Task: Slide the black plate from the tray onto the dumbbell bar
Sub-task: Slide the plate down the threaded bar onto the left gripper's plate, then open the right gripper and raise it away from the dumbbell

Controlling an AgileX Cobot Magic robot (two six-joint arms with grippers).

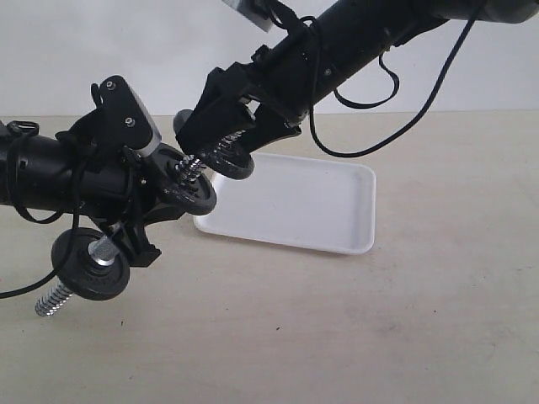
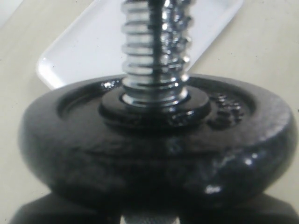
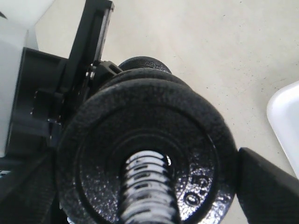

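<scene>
My left gripper (image 1: pixel 143 223) is shut on the middle of the dumbbell bar (image 1: pixel 52 299), which slants up to the right above the table. One black plate (image 1: pixel 88 265) sits on the bar's lower end and another (image 1: pixel 192 195) just above my left fingers. My right gripper (image 1: pixel 227 156) is shut on a third black plate (image 1: pixel 236 162) by its rim. The bar's upper thread (image 3: pixel 147 186) passes through that plate's (image 3: pixel 187 140) hole. The white tray (image 1: pixel 320 202) lies empty behind. In the left wrist view a plate (image 2: pixel 154 154) hides my gripper (image 2: pixel 149 217).
The tray's corner (image 3: pixel 287 121) shows beside my right gripper (image 3: pixel 147 186), and its near end (image 2: pixel 79 46) lies behind the bar's thread (image 2: pixel 154 46). A black cable (image 1: pixel 379 139) loops down from the right arm above the tray. Bare beige table (image 1: pixel 354 337) extends in front.
</scene>
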